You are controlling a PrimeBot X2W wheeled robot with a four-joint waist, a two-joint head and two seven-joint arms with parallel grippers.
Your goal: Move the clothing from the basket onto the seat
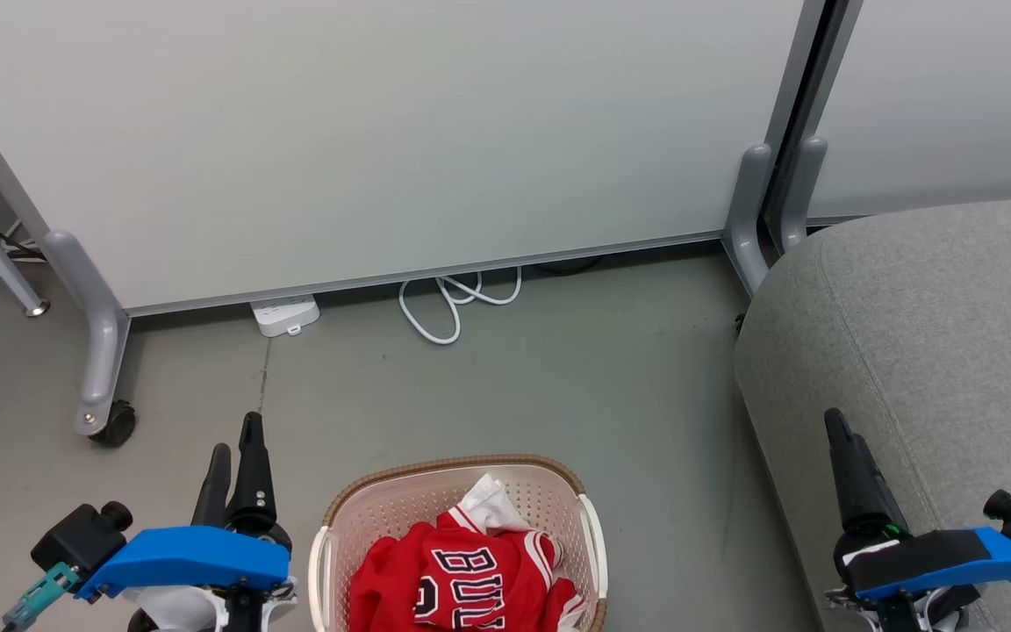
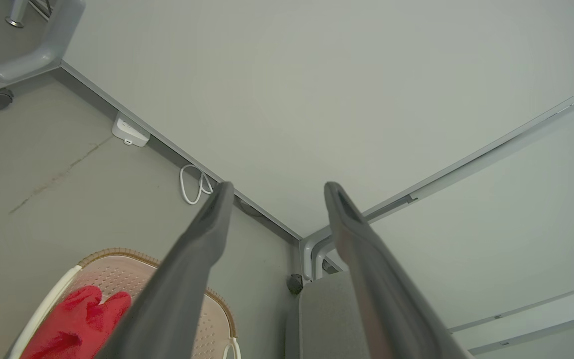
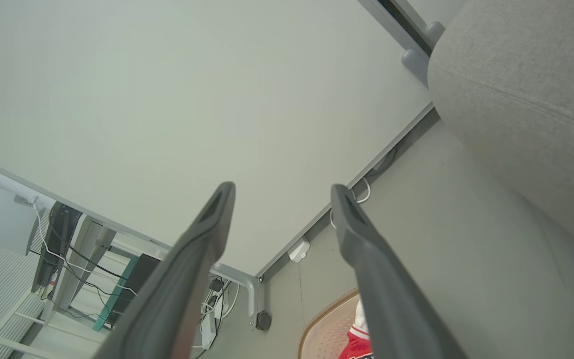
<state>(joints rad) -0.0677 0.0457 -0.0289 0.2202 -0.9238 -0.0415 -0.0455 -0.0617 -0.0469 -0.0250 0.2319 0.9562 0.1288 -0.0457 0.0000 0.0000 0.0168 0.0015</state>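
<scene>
The cream basket [image 1: 457, 467] with its brown rim stands on the floor at the bottom centre. In it lies the red BULLS jersey [image 1: 470, 575] with white trim. More red cloth [image 1: 378, 575] is bunched at its left, and I cannot tell if that is the plain garment. The grey seat [image 1: 927, 333] fills the right side. My left gripper [image 1: 238, 437] hangs open and empty left of the basket, which also shows under it [image 2: 112, 254]. My right gripper [image 1: 839, 430] is over the seat's front edge, and the right wrist view shows it open [image 3: 283, 188] and empty.
White partition panels [image 1: 383, 132] on grey wheeled feet [image 1: 102, 386] close off the back. A white power strip [image 1: 284, 314] and a looped white cable [image 1: 457, 303] lie at their base. Grey floor [image 1: 602, 395] stretches between basket, panels and seat.
</scene>
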